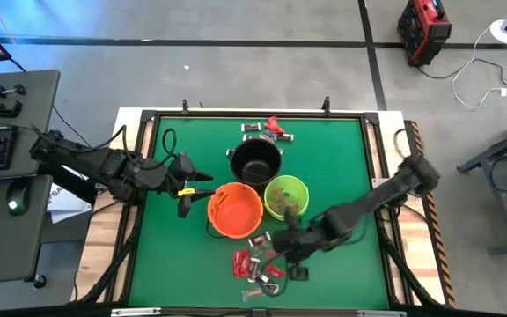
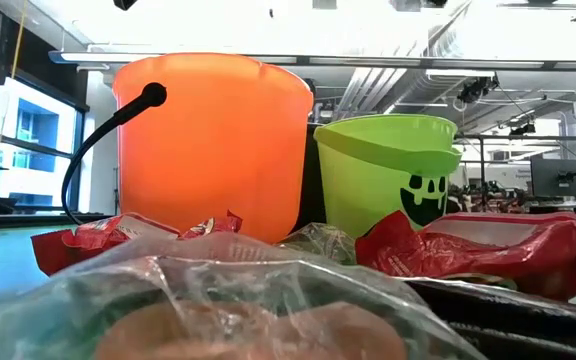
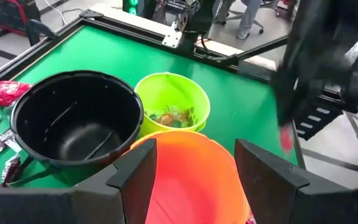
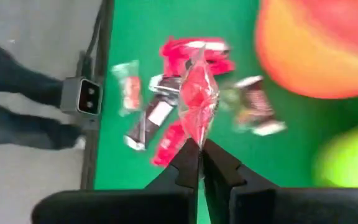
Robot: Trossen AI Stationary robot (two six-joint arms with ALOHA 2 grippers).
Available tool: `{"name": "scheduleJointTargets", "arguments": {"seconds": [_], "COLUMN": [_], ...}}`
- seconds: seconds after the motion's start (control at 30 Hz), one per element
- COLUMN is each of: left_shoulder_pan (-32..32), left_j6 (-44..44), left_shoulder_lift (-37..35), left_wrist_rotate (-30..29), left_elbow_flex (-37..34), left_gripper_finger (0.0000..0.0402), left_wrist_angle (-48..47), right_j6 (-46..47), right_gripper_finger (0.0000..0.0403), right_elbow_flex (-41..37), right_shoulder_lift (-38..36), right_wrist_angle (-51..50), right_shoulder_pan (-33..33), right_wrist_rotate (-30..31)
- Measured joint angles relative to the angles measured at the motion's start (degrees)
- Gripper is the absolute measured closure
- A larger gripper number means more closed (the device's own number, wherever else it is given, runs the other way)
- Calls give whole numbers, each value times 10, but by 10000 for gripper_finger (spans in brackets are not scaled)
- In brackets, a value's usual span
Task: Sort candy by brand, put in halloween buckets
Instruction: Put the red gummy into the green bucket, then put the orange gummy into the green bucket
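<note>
The right gripper [image 4: 199, 152] pinches a crinkly red-wrapped sweet [image 4: 197, 93] by one twisted edge, fingers closed tight on the film, above the heap of small wrapped candy [image 1: 258, 269] at the near middle of the green felt table [image 1: 341, 158]. Three little plastic pails cluster at the centre: the round orange bucket [image 1: 234, 210] nearest the pile, the lime-green bucket [image 1: 286, 195] just to its right with a few pale sweets already inside, and the black bucket [image 1: 255, 161] touching both on the far side, seemingly empty. More candy lies loose beyond the black bucket [image 1: 267, 130]. The left gripper [image 3: 194, 165] waits with fingers half open just left of the orange bucket. The sweet looks feather-light, its wrapper thin, slick and floppy; a grip on the crimped end seems safest, since the smooth middle would likely slide or crush.
</note>
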Motion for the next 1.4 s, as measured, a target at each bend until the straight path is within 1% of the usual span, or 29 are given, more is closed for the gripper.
{"name": "scheduleJointTargets", "arguments": {"seconds": [0.07, 0.13, 0.2, 0.23, 0.3, 0.4, 0.47, 0.53, 0.63, 0.73, 0.8, 0.9, 1.0, 1.07, 1.13, 1.23, 1.33, 1.4], "left_shoulder_pan": [0, 0, 0, 0, 0, 0, 0, 0, 0, 0, 0, 5, 18, 32, 50, 85, 136, 181], "left_j6": [0, 0, 0, 0, 0, -2, -14, -32, -65, -93, -99, -96, -86, -85, -85, -74, -70, -72], "left_shoulder_lift": [0, 0, 0, 0, 0, 0, 0, 0, 0, 0, 0, 0, 0, 0, 0, 0, 0, 0], "left_wrist_rotate": [0, -1, -1, -1, -2, -3, -4, -4, -5, -15, -24, -43, -67, -87, -102, -105, -101, -71], "left_elbow_flex": [0, 0, 0, 0, 0, 0, 0, 0, 0, 0, 0, 0, 0, 0, 0, 0, 0, 0], "left_gripper_finger": [198, 198, 198, 198, 198, 198, 198, 198, 198, 198, 198, 198, 198, 198, 198, 198, 198, 198], "left_wrist_angle": [0, 0, 0, 0, 1, 1, 1, 1, 8, 26, 49, 91, 150, 192, 226, 243, 245, 245], "right_j6": [3, 20, 42, 51, 62, 64, 78, 112, 169, 192, 184, 138, 77, 45, 14, -47, -80, -79], "right_gripper_finger": [397, 399, 401, 401, 401, 402, 402, 402, 392, 360, 325, 267, 212, 186, 174, 170, 175, 181], "right_elbow_flex": [14, 4, -31, -56, -121, -216, -264, -301, -334, -354, -357, -349, -317, -284, -251, -220, -211, -222], "right_shoulder_lift": [-32, -66, -107, -128, -168, -217, -241, -251, -251, -249, -248, -253, -258, -261, -263, -268, -268, -266], "right_wrist_angle": [-61, -107, -123, -118, -84, 23, 93, 138, 145, 149, 154, 185, 193, 173, 150, 139, 140, 145], "right_shoulder_pan": [1, -4, -20, -33, -64, -113, -142, -168, -196, -221, -231, -234, -235, -243, -259, -301, -377, -440], "right_wrist_rotate": [46, 111, 162, 169, 160, 123, 94, 59, 40, -1, -17, -27, -37, -37, -18, 22, 19, -8]}}
